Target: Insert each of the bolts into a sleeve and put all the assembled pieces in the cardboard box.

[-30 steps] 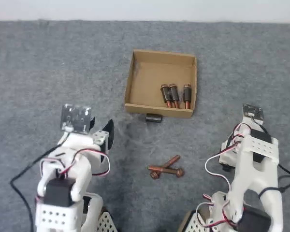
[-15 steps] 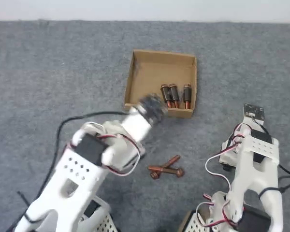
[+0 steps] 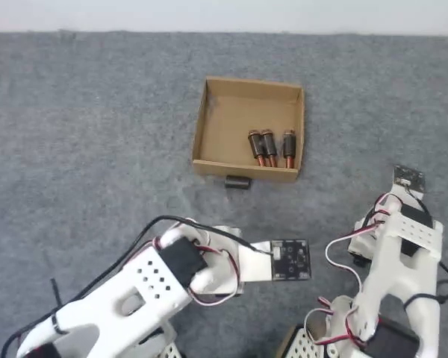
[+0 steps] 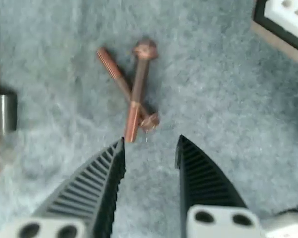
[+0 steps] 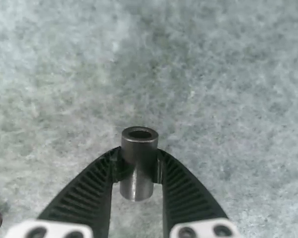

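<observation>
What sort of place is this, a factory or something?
Probably a small robotics lab or hobby bench, not a factory: two small white arms with bare wiring, a grey felt mat, and a cardboard box holding a few sleeved bolts.

arms [image 3: 145, 287] white plastic | cables [image 3: 334, 253] red, black, white | left claw [image 4: 150, 140], right claw [image 5: 137, 151] black, ribbed

Grey carpeted table [image 3: 75, 112]: cardboard box [image 3: 244, 171], loose sleeve [image 3: 238, 182] just beside it, two crossed bolts [image 4: 134, 94].
</observation>
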